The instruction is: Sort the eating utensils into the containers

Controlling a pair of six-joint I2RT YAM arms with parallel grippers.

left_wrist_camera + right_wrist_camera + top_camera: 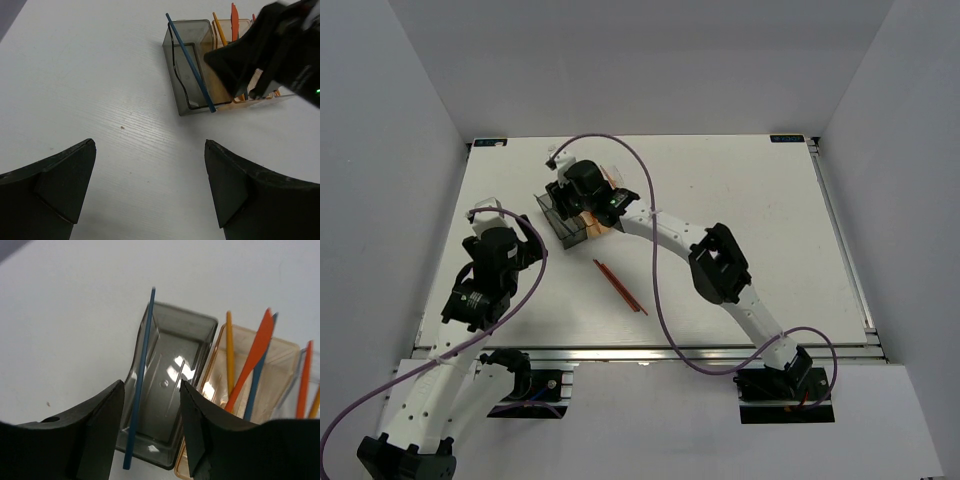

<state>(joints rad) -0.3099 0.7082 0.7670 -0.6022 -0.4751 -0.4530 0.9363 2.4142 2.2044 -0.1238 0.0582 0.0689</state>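
The containers stand in a row at the back left of the table: a smoky grey bin (556, 218) (192, 75) (172, 370), an amber bin (250, 365) (227, 30) and a clear bin (307, 390). A blue utensil (140, 375) (192, 67) lies slanted along the grey bin's rim. My right gripper (150, 405) (575, 205) is open just above the grey bin, with the blue utensil between its fingers and not pinched. The amber bin holds orange, yellow and blue utensils (255, 355). A red utensil (620, 287) lies on the table. My left gripper (150, 170) (500, 245) is open and empty, left of the bins.
The clear bin holds orange-red utensils (303, 377). The right arm (720, 265) stretches diagonally across the table from the near right. White walls surround the table (770, 220) on three sides.
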